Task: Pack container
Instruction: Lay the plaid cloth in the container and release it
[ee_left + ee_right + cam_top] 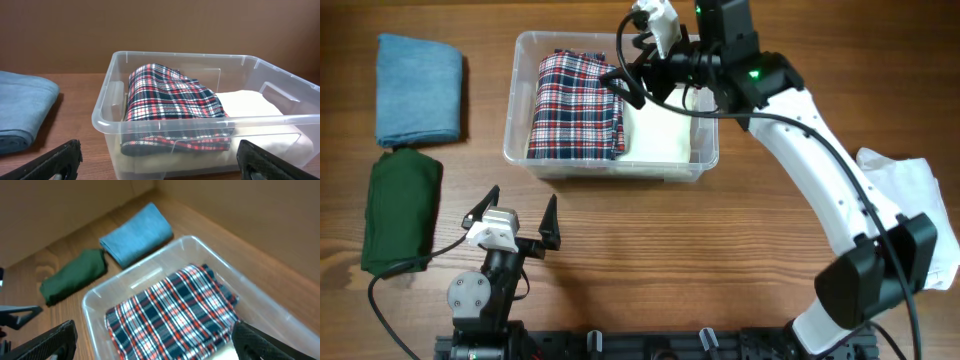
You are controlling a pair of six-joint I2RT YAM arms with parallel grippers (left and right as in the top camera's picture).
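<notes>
Container [520, 105] sits at the far middle of the worktop [650, 260], long side running left-right, open top up. Inside: folded plaid cloth [575, 105] fills the left half, lying flat. White cloth [665, 135] takes the right half, touching the plaid one's right edge. From the left wrist cam the plaid stack reaches about rim height & some pale fabric shows under it through the clear wall.

Outside the container: folded blue cloth [418, 88] at far left, well apart from the container wall. Rolled green cloth [400, 210] is just in front of the blue one, ends about touching. Folded white fabric [905, 185] lies at the right edge, partly hidden by the right arm [810, 150].

Left end effector [159, 150] is low near the front of the worktop, aimed at the container's long side but well short of it. Fingers are wide apart w/ nothing btw them.

Right end effector [153, 327] hangs above the container, over the plaid cloth. Fingers are spread wide, nothing gripped, no contact w/ the cloth visible.
</notes>
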